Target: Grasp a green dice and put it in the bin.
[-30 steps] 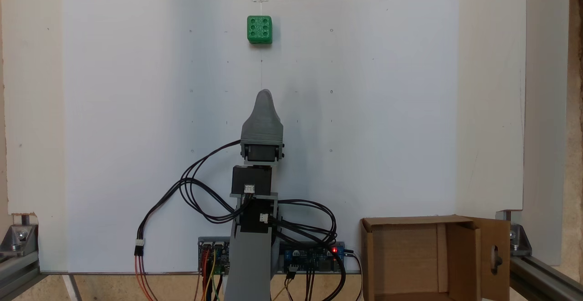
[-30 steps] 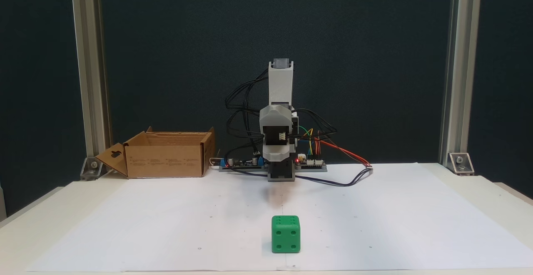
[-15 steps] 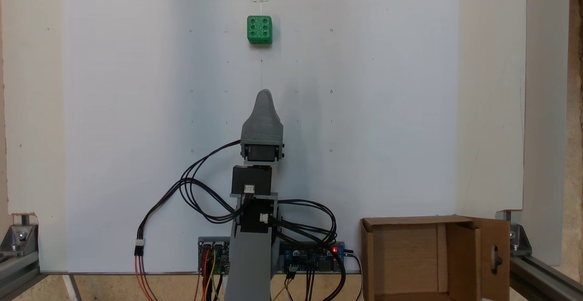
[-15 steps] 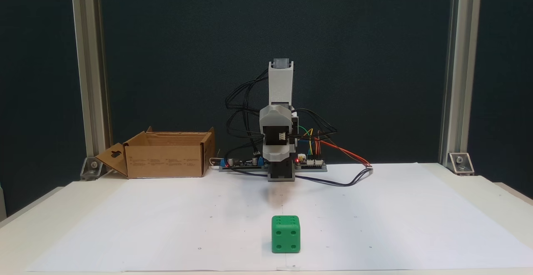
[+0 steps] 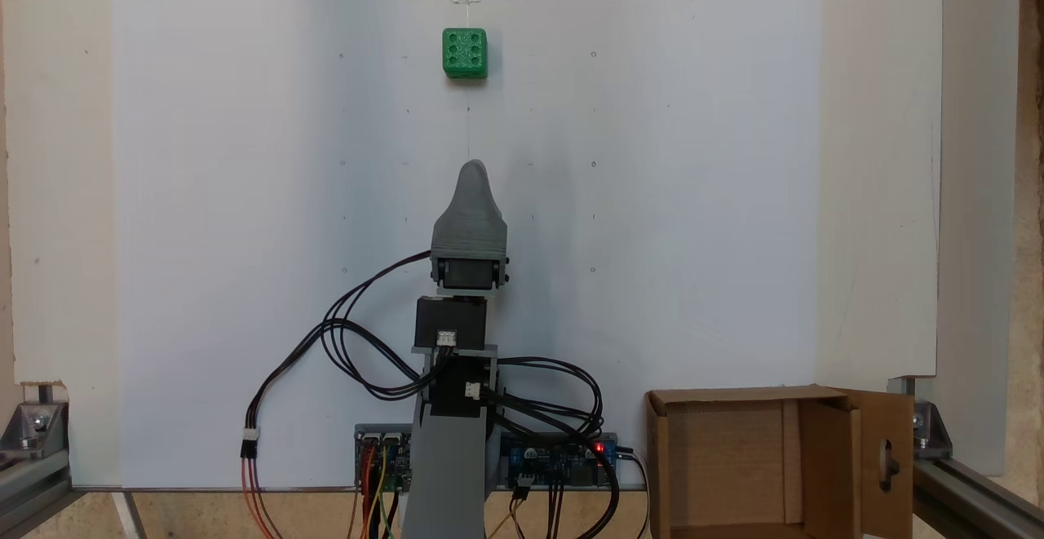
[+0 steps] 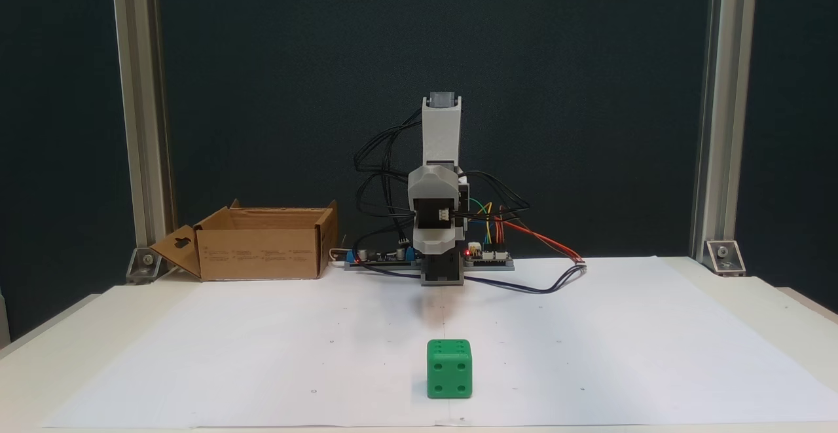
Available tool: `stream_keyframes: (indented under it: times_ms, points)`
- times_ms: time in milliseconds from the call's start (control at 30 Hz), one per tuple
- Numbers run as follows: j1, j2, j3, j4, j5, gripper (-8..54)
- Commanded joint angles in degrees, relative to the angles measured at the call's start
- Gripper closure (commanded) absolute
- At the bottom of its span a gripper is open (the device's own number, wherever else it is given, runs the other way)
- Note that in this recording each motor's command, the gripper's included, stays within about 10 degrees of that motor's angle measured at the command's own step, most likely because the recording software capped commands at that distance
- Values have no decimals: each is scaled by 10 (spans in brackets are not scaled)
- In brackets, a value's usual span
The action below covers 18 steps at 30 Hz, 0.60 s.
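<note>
The green dice [image 5: 465,53] sits on the white paper [image 5: 245,196] at 12 o'clock, well apart from the tool [image 5: 474,169], whose spread I cannot tell. A long reach risks nudging it away; the bin [image 5: 824,396] waits at 5 o'clock.

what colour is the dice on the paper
Bright green dice, clearest in a fixed view from the front.

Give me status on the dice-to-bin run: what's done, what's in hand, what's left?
Done: nothing visible. The green dice sits untouched on the white paper sheet, six pips up; the cardboard box by the arm's base looks empty.

In hand: nothing. The gripper is poised well short of the dice; its jaws overlap, so open or shut cannot be told.

Left: reach, grasp, carry, drop in the box.
</note>
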Motion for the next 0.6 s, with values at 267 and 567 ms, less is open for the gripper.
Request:
stream_keyframes:
  times_ms: [267,567]
  points:
    - [-3,59,28,-35,13,16]
    - [-4,60,-11,-5,11,14]
